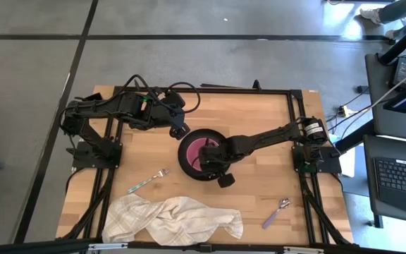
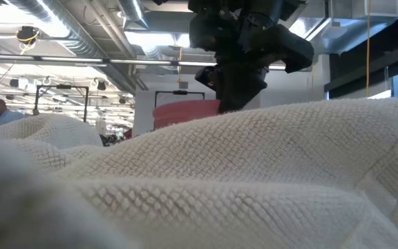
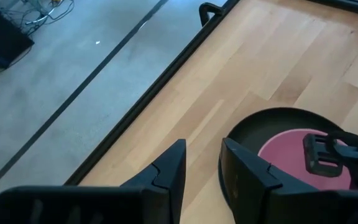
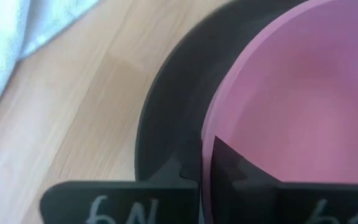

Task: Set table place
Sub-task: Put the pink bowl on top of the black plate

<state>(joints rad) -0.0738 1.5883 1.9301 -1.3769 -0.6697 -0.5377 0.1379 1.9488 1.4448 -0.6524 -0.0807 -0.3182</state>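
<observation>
Right now the pink bowl (image 1: 197,153) sits inside the large round black plate (image 1: 189,169) near the middle of the light-wood table (image 1: 259,113). The right gripper (image 1: 216,161) reaches in from the right side, and its fingers (image 4: 229,163) are closed on the bowl's rim: in the right wrist view one dark finger lies inside the pink wall and the other just outside it, over the black plate. In the low view the same gripper (image 2: 244,86) hangs over the bowl (image 2: 185,114), most of which is hidden behind a white waffle-weave towel (image 2: 254,180). The left gripper (image 1: 180,129) hovers near the plate's far edge, on the left arm's side; its fingers (image 3: 166,171) stand a little apart and hold nothing, with bare wood and the plate rim (image 3: 241,134) showing past them. The silver fork (image 1: 146,180) lies on the table to the left of the plate, well apart from it and just above the crumpled towel (image 1: 171,219) at the near edge. The purple-handled spoon (image 1: 276,212) lies toward the near right corner, well apart from the plate.
</observation>
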